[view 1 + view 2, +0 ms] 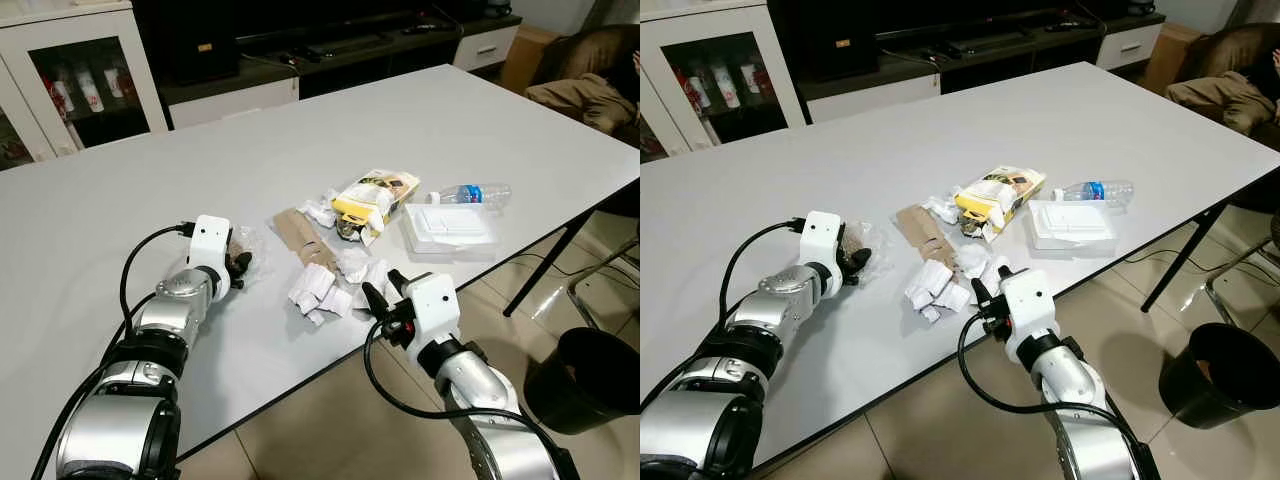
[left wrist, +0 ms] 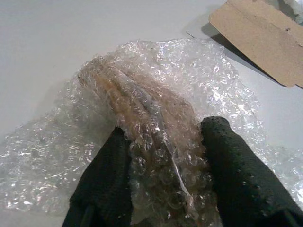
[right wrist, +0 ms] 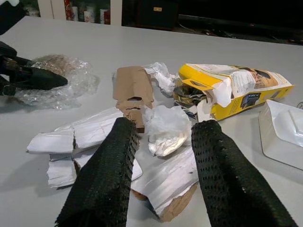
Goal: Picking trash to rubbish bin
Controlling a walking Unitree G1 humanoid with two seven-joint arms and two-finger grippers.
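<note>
Left wrist view gives the closest look at the trash in hand: a crumpled wad of clear bubble wrap (image 2: 156, 142), brownish at its core, though what lies inside cannot be made out; the left gripper (image 2: 165, 165) has its two black, dimpled fingers pressed against the wad from both sides, clamping it, and the wrap lies on the white table (image 1: 120, 200) near the robot's left side, beside a flat piece of brown cardboard (image 1: 297, 235).

Just past the cardboard sits a loose heap near the table's front edge: folded white paper pieces (image 1: 318, 290), a crumpled white tissue (image 3: 165, 128), and a torn yellow carton (image 1: 372, 200) whose printing is too small to read; further right lie a shallow translucent plastic container (image 1: 450, 228) and a clear plastic bottle (image 1: 472, 193) on its side, touching the container's far edge.

The right gripper (image 1: 385, 293) hovers at the table's front edge with its textured fingers spread apart, holding nothing, the tissue visible between them.

A black rubbish bin (image 1: 590, 380) stands on the tiled floor to the right, cut off by the frame.
</note>
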